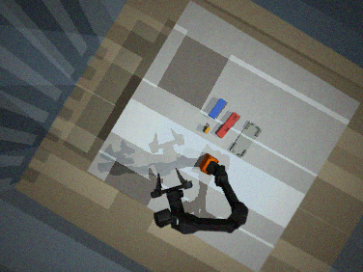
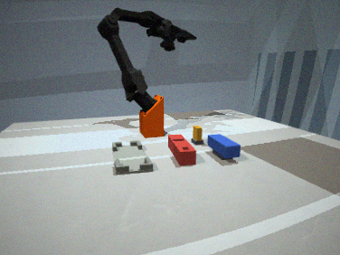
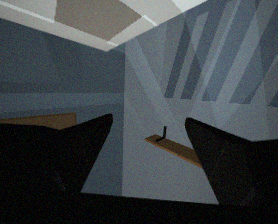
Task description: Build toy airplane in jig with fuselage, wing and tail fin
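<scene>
Airplane not begun: three loose parts beside an unfilled jig

From above, your black claw (image 1: 169, 182) (image 2: 183, 42) (image 3: 148, 119) is at the lower left of the frame, away from the parts, its fingers wide apart with nothing between them. Near the middle of that frame, the red fuselage (image 1: 227, 124) (image 2: 182, 150) lies on the table (image 1: 290, 101) (image 2: 90, 208) (image 3: 100, 35), its sockets unfilled. The blue wing (image 1: 217, 108) (image 2: 223, 146) is to its upper left, and the small yellow tail fin (image 1: 207, 129) (image 2: 197, 133) is just left of it. The gray jig (image 1: 245, 139) (image 2: 130, 157) is to its right, with nothing in its cradle.

By the look of it, none of the build is done. You have left to seat the fuselage, fit the wing and fin, then let go and move clear.
</scene>
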Controlling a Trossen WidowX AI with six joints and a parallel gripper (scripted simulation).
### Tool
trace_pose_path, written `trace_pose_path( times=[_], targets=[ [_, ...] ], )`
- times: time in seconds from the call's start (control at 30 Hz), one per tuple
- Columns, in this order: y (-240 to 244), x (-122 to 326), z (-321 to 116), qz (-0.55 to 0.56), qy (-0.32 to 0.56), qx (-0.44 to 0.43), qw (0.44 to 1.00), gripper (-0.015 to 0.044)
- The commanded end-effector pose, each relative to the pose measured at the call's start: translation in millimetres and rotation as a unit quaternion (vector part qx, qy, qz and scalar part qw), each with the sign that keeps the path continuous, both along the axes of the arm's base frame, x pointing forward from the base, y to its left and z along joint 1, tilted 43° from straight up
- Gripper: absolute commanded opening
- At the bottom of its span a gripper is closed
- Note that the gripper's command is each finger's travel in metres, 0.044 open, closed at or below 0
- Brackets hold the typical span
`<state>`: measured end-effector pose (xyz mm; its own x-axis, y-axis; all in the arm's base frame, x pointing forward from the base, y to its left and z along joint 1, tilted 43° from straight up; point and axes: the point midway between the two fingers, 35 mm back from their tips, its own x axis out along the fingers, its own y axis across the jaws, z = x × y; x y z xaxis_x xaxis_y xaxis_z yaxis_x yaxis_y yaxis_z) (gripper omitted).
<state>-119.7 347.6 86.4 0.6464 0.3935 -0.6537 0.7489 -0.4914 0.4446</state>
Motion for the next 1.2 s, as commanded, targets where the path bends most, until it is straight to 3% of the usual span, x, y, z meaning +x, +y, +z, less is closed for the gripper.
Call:
trace_pose_path(
  times=[0.0, 0.07, 0.2, 0.33, 0.53, 0.83, 1.17],
  targets=[
    [0.0, 0.0, 0.0, 0.000, 0.000, 0.000, 1.000, 0.0426],
    [2.0, 11.4, -2.0, -0.033, 0.010, 0.013, 0.999, 0.0440],
    [6.0, 77.8, -13.0, -0.228, 0.059, 0.095, 0.967, 0.0440],
    [-1.9, 138.7, -23.1, -0.403, 0.085, 0.178, 0.894, 0.0440],
    [-21.9, 203.4, -31.7, -0.574, 0.086, 0.282, 0.764, 0.0440],
    [-69.6, 283.8, -42.5, -0.750, 0.044, 0.414, 0.513, 0.0440],
    [-146.6, 352.7, -53.2, -0.829, -0.059, 0.529, 0.169, 0.0440]
  ],
)
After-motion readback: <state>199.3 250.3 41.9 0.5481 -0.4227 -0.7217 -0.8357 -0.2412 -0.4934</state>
